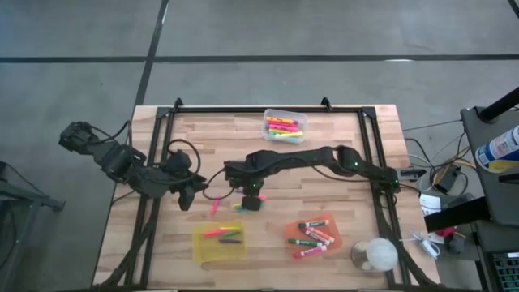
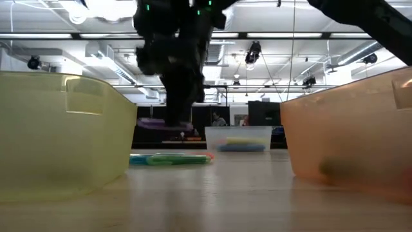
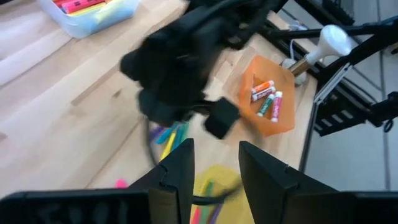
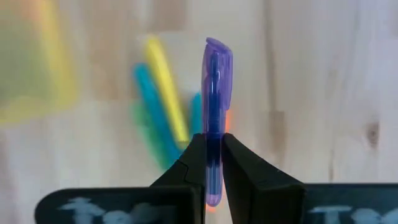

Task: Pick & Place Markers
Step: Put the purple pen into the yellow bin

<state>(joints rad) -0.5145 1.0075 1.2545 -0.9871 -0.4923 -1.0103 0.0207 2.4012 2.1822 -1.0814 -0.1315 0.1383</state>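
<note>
A purple marker [image 4: 213, 87] hangs above the table's middle, with my right gripper [image 4: 208, 163] [image 1: 251, 200] shut on it. Under it, loose yellow, blue and green markers [image 4: 163, 106] [image 2: 170, 158] lie flat on the wood, and a pink marker [image 1: 215, 207] lies a little to their left. My left gripper [image 3: 214, 168] [image 1: 185, 197] hovers open over the table's left part, nothing between its fingers. My right gripper pinches the purple marker's two long sides [image 4: 212, 146] between its two fingers, nearer one end than the middle. The fingers come from above, pointing steeply down, and lie across the marker. The marker [image 2: 151, 122] hangs about level, clear of the table.
A yellow bin [image 1: 199, 251] with a few markers stands near the front edge. An orange bin [image 1: 334, 223] with white-barrelled markers is to its right, and a clear bin [image 1: 268, 116] of highlighters is at the far edge. A white round object [image 1: 377, 255] sits front right.
</note>
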